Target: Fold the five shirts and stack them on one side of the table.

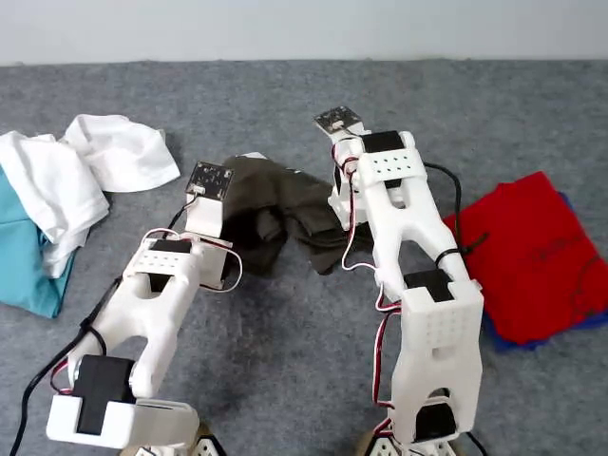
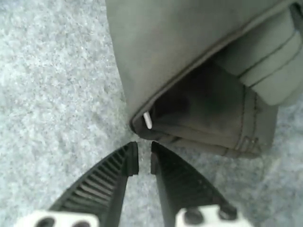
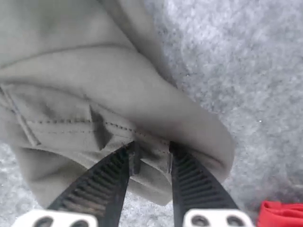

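A dark olive shirt [image 1: 285, 214] lies crumpled in the middle of the grey table between my two arms. In the right wrist view my right gripper [image 3: 152, 158] is part open at a fold of this olive shirt [image 3: 94, 85]. In the left wrist view my left gripper [image 2: 144, 158] is shut with nothing in it, its tips just short of the olive shirt's [image 2: 199, 71] hem and a small white tag [image 2: 147, 119]. A red shirt [image 1: 532, 252] lies folded on top of a blue one [image 1: 503, 334] at the right side.
One white shirt lies bunched at the far left, over a teal shirt [image 1: 28, 256]. A corner of the red shirt [image 3: 281, 213] appears close to my right gripper. Bare grey carpet-like table [image 1: 285, 380] lies between the arms' bases.
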You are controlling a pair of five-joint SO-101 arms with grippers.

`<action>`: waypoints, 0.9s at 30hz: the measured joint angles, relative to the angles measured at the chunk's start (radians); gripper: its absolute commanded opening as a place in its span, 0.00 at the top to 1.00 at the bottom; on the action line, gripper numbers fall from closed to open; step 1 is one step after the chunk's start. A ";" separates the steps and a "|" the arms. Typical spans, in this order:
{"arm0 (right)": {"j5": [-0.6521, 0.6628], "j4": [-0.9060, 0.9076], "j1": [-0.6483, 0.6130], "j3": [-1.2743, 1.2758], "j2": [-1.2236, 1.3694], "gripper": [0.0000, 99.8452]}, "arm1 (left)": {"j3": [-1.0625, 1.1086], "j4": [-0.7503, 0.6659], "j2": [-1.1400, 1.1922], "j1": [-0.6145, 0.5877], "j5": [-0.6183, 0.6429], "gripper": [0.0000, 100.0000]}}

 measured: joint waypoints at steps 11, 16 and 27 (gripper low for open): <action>0.000 -0.009 0.000 -0.011 0.023 0.99 | 0.003 0.000 0.000 0.000 0.000 0.95; 0.000 0.064 0.000 -0.077 -0.021 0.99 | 0.003 0.000 0.000 0.000 0.000 0.95; 0.000 0.144 0.083 -0.100 -0.087 0.99 | 0.003 0.000 0.000 0.000 0.000 0.95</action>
